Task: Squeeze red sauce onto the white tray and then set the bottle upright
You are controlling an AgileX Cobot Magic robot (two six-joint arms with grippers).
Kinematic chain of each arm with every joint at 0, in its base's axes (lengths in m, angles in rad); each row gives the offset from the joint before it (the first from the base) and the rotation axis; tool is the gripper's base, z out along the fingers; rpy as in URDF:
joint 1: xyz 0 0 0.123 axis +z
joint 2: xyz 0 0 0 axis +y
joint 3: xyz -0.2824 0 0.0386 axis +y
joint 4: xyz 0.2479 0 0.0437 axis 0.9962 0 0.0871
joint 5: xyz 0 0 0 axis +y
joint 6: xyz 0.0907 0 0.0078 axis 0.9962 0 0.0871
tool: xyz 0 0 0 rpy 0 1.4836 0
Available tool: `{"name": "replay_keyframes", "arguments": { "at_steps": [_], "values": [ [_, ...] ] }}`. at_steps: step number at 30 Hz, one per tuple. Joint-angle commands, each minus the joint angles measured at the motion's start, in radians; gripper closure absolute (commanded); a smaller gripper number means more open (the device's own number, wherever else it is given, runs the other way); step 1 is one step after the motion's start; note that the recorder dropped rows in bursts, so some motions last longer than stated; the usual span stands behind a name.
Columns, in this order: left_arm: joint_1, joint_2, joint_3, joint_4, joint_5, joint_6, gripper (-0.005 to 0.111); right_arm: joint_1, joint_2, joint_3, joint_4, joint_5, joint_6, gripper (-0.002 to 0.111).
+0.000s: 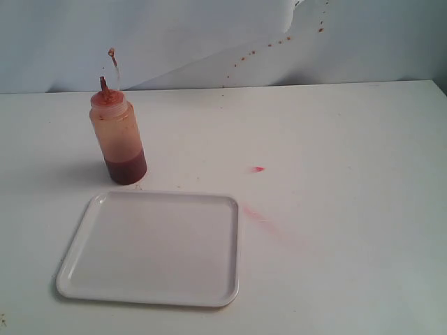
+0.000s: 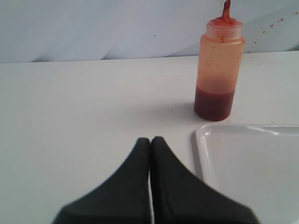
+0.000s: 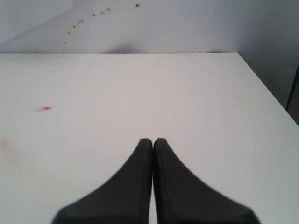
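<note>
Tool-wise: pressing the left tool [image 2: 150,140] fully shut, its 2 black fingers [image 2: 126,186] meeting along 1 seam and gripping nothing, with the tray's corner close by and the bottle beyond. Pressing the right tool [image 3: 153,141] shut the same way, also gripping nothing, pointing out over bare bench well apart from tray and bottle.

Seeing the white bench [image 1: 349,139] spreading across the whole scene and meeting a pale backdrop [image 1: 70,35] carrying a trail of brown-red specks [image 1: 279,40]. Finding the white tray [image 1: 150,248] lying flat on the bench at the near left of the exterior view, rim up, surface showing plain white. Finding the bottle [image 1: 119,139] standing upright on the bench behind the tray's far left corner, near it but apart, walls smeared orange. Noting the red sauce [image 1: 126,167] sitting as a dark mass filling only the bottom of the bottle. Noting the nozzle [image 1: 104,84] pointing up, uncapped, the thin tethered cap [image 1: 112,53] sticking up beside it. Spotting a faint pink smear [image 1: 260,215] just beside the tray's right edge, and 1 small red drop [image 1: 258,169] lying on bare bench to the right of the tray, apart from it.
</note>
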State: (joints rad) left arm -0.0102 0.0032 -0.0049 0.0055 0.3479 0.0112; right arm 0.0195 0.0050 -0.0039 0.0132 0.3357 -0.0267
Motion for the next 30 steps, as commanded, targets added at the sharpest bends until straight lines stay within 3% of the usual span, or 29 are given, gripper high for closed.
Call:
{"name": "replay_keyframes", "arguments": {
  "at_steps": [1, 19, 21, 23, 30],
  "values": [
    [0.000, -0.003, 0.005, -0.005, -0.007, -0.001, 0.106, 0.001, -0.005, 0.004, -0.003, -0.007, 0.001, 0.108],
    [0.000, -0.003, 0.005, -0.005, -0.007, -0.001, 0.106, 0.001, -0.005, 0.004, -0.003, -0.007, 0.001, 0.108],
    [0.000, -0.003, 0.005, 0.189, -0.075, 0.077, 0.106, 0.001, -0.005, 0.004, -0.003, -0.007, 0.001, 0.108],
    [0.000, -0.003, 0.005, 0.352, -0.230, 0.080, 0.106, 0.001, -0.005, 0.004, -0.003, -0.007, 0.001, 0.108],
    [0.000, -0.003, 0.005, 0.374, -0.881, 0.075, 0.106, 0.001, -0.005, 0.004, -0.003, -0.007, 0.001, 0.108]
  ]
}}
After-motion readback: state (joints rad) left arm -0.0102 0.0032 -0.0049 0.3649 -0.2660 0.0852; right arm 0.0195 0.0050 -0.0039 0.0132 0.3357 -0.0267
